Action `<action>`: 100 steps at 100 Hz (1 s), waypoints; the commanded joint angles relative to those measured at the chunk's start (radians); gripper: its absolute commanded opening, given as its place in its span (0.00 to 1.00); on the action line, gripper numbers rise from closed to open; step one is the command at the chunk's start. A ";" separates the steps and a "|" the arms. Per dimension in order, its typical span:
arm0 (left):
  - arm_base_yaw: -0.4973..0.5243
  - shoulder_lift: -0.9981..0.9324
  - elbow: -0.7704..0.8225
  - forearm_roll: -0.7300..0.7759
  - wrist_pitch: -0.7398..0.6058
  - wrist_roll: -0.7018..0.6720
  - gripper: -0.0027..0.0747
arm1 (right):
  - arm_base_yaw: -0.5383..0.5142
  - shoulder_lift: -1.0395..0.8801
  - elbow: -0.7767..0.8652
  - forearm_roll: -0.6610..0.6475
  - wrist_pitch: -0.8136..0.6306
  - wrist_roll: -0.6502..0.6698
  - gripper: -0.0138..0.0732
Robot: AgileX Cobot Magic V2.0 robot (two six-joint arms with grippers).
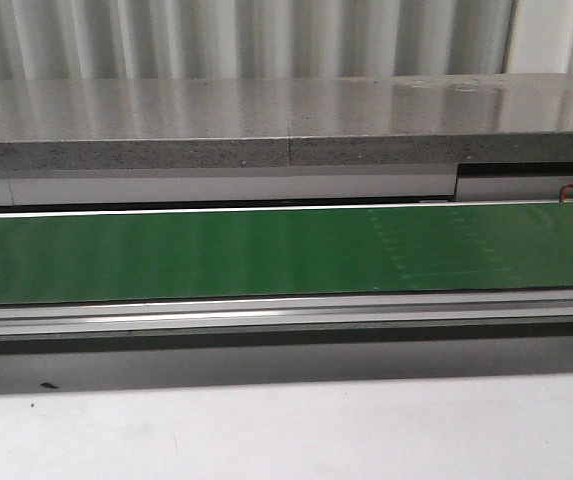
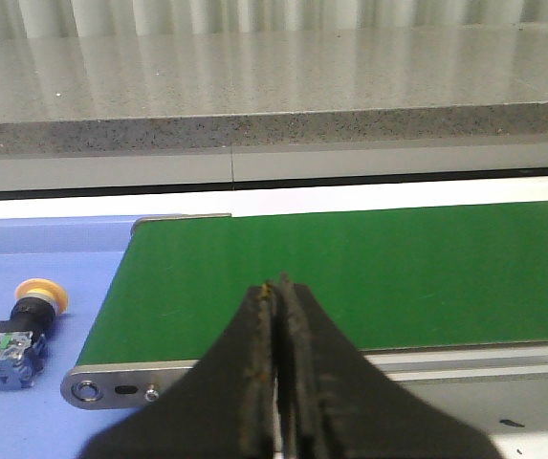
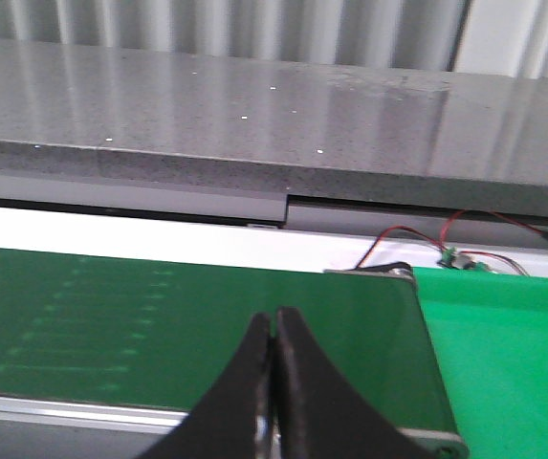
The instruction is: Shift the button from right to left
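Note:
The button [image 2: 20,325], with a yellow cap, black collar and blue-grey block, lies on its side on a blue surface [image 2: 34,249] beside the end of the green belt [image 2: 350,277]. It shows only in the left wrist view. My left gripper [image 2: 277,284] is shut and empty, over the belt's near edge, apart from the button. My right gripper [image 3: 275,314] is shut and empty over the belt's other end [image 3: 159,325]. Neither gripper nor the button shows in the front view, where the belt [image 1: 266,250] is bare.
A grey stone ledge [image 1: 266,120] runs behind the belt. A metal rail [image 1: 266,315] borders the belt's near side. A bright green surface [image 3: 503,344] lies past the belt's right end, with red and black wires [image 3: 427,239] behind it.

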 commanded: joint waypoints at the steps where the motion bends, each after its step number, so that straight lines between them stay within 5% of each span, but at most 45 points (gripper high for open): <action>1: -0.007 -0.032 0.038 -0.008 -0.079 -0.008 0.01 | -0.052 -0.033 0.039 -0.017 -0.109 0.011 0.08; 29: -0.007 -0.032 0.038 -0.008 -0.079 -0.008 0.01 | -0.110 -0.217 0.141 -0.169 -0.034 0.144 0.08; 100: -0.007 -0.032 0.038 -0.008 -0.079 -0.008 0.01 | -0.111 -0.238 0.141 -0.170 -0.044 0.144 0.08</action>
